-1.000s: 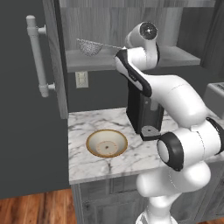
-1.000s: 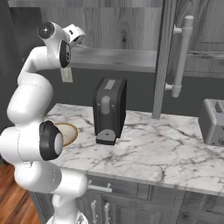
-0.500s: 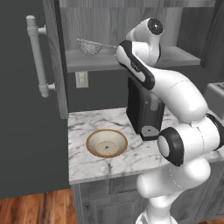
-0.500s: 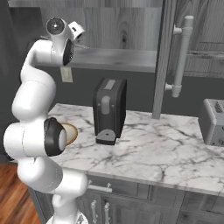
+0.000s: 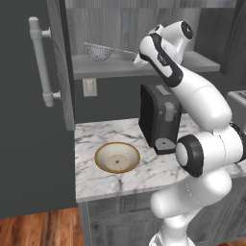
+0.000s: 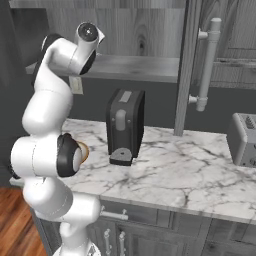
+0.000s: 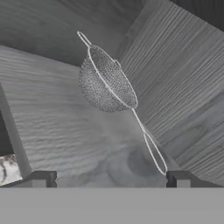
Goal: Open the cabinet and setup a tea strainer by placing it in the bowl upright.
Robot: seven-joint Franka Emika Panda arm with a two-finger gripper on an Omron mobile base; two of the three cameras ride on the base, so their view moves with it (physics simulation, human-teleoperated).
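Compared with one second ago, the arm has turned its upper part more toward the open cabinet [image 5: 129, 36], and the hand now sits closer to the shelf, just at the right of the strainer's handle in the left base view. Nothing else on the counter changed place.

The gripper [image 7: 109, 177] has its two fingers wide apart. Both dark fingertips [image 7: 41, 178] stand at the bottom of the hand view, one at each side, and nothing is between them. The end of the handle loop is just above the right fingertip, but I cannot tell if they touch.

The tea strainer [image 7: 107, 81] lies on the wooden shelf inside the cabinet. In the hand view its mesh basket is ahead of the gripper and its thin wire handle runs back toward the fingers. In the left base view the tea strainer [image 5: 98, 51] sits at the left part of the shelf, with the handle pointing right to the hand.

The cabinet door [image 5: 29, 120] stands open at the left, with its long light-grey bar handle [image 5: 41, 62].

The bowl [image 5: 117, 157] rests on the marble counter [image 5: 144, 178] below the shelf, with nothing in it, near the black coffee machine [image 5: 156, 117]. A toaster [image 6: 244, 139] stands at the far right of the counter.
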